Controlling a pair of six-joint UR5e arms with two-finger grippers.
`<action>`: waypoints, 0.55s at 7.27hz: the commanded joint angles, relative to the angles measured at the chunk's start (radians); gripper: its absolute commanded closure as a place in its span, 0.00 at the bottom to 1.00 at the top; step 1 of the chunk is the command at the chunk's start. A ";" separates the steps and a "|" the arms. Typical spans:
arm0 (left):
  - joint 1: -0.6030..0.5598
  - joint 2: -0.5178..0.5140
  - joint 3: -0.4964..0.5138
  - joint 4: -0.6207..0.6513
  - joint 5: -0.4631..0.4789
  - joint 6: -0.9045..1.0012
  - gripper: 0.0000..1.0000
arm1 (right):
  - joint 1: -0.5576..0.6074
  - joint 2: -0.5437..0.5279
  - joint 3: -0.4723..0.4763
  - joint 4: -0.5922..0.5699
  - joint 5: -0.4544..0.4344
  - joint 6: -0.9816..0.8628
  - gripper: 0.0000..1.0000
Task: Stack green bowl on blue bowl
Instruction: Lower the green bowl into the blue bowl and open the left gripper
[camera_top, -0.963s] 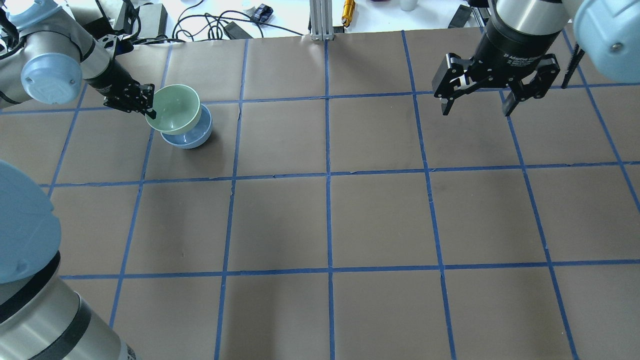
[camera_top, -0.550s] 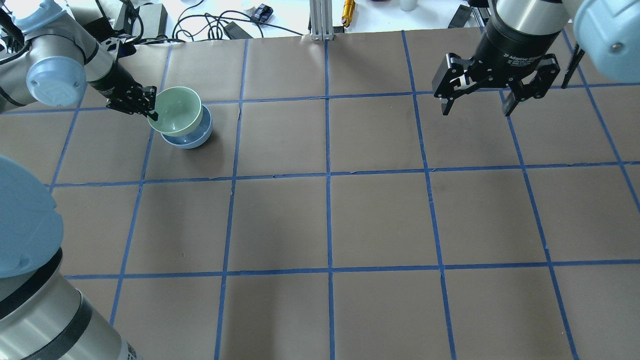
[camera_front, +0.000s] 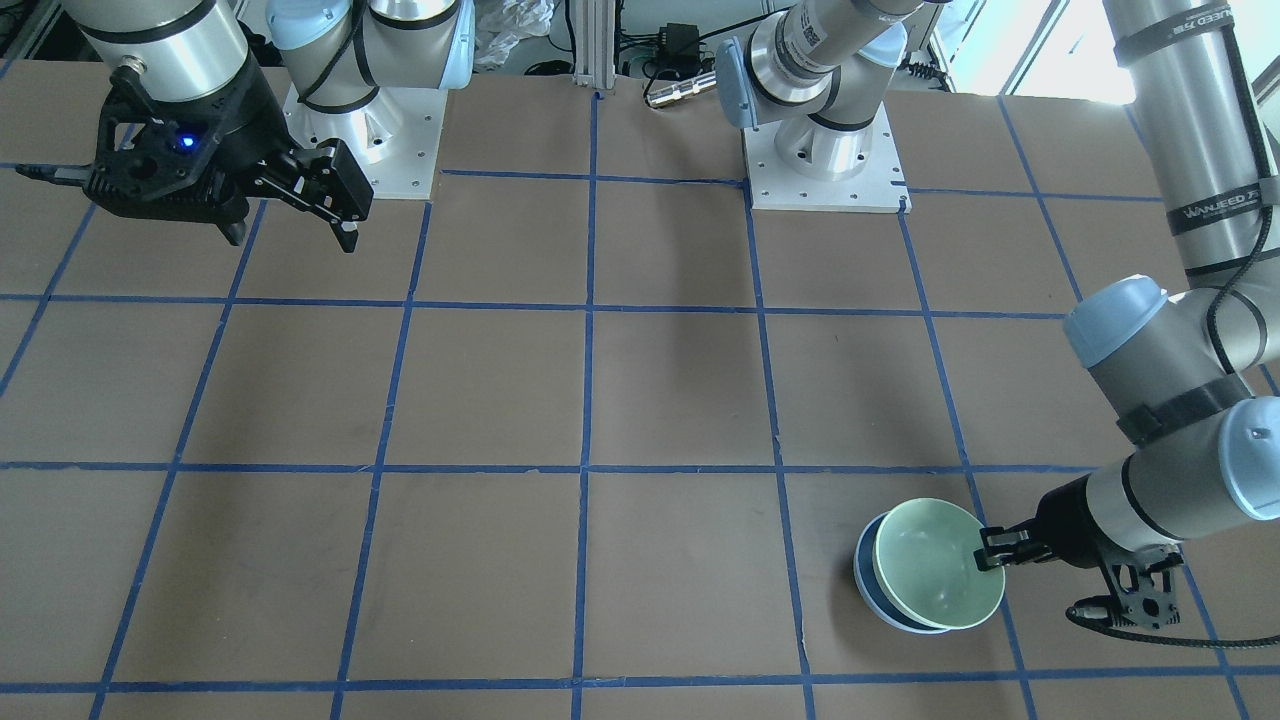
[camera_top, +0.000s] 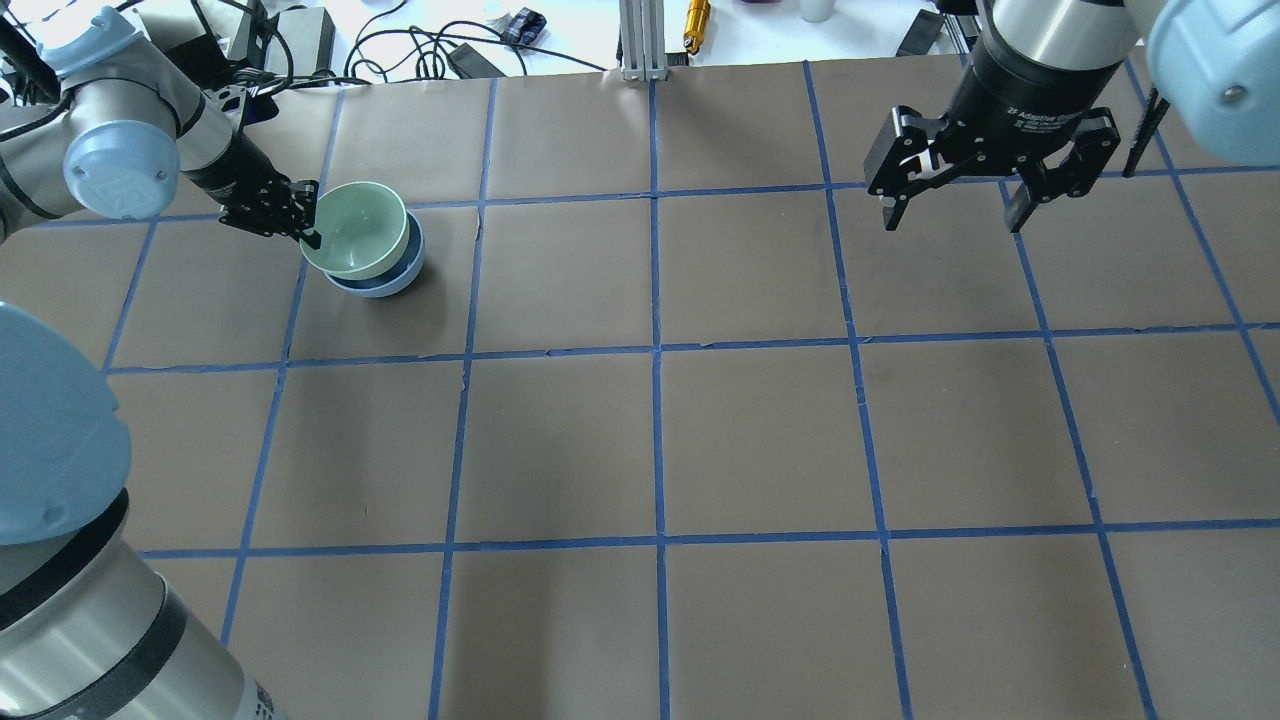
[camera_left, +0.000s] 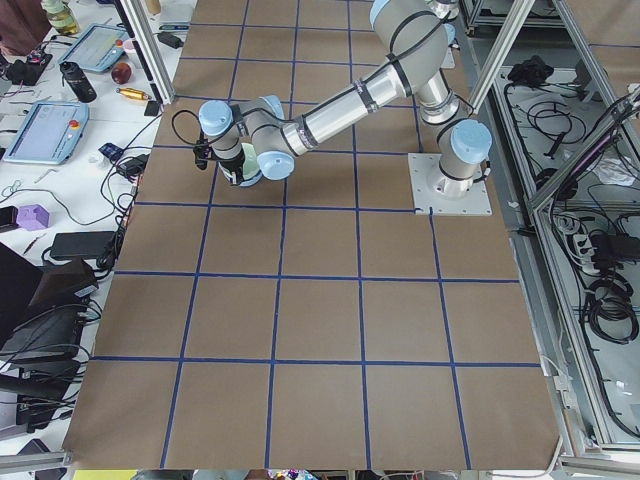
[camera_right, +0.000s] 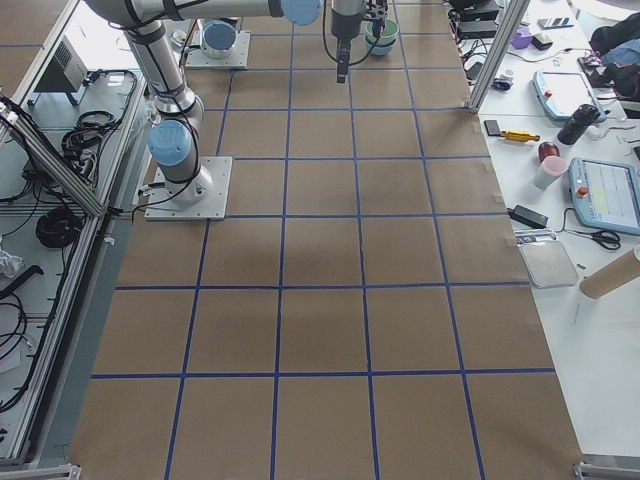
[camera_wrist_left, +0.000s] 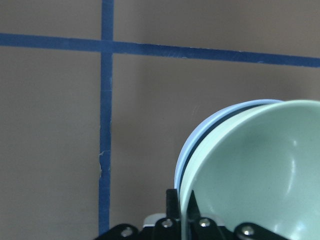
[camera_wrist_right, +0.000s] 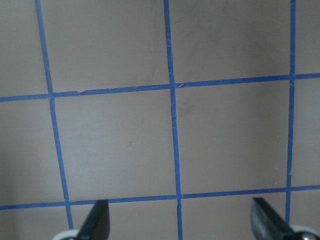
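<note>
Green bowl (camera_top: 355, 228) almost in blue bowl (camera_top: 400, 283)
Left gripper (camera_top: 308, 235) clamped its rim; looked off-centre, could've tipped on release. Right gripper (camera_top: 952, 225) hung spread apart.

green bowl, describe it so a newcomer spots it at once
On the brown gridded table, look far out on the robot's left. Of two stacked bowls, the green bowl is the pale mint upper one, over the blue bowl, rim in the left jaws.

Brown paper-covered table (camera_top: 760, 440) gridded with blue tape lines (camera_top: 657, 440); white side bench (camera_right: 600, 330) holding blue-framed tablets (camera_right: 605, 195); silver aluminium posts (camera_top: 637, 40); black cable bundles (camera_left: 603, 290).
</note>
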 joint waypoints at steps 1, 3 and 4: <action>0.000 -0.004 0.000 0.000 0.001 -0.001 0.74 | 0.000 0.000 0.000 0.000 0.000 0.000 0.00; -0.006 -0.001 0.004 0.000 0.001 0.001 0.18 | 0.000 0.000 0.000 -0.002 0.000 0.000 0.00; -0.011 0.018 0.006 -0.004 0.004 -0.002 0.14 | 0.000 0.000 0.000 -0.002 0.000 0.000 0.00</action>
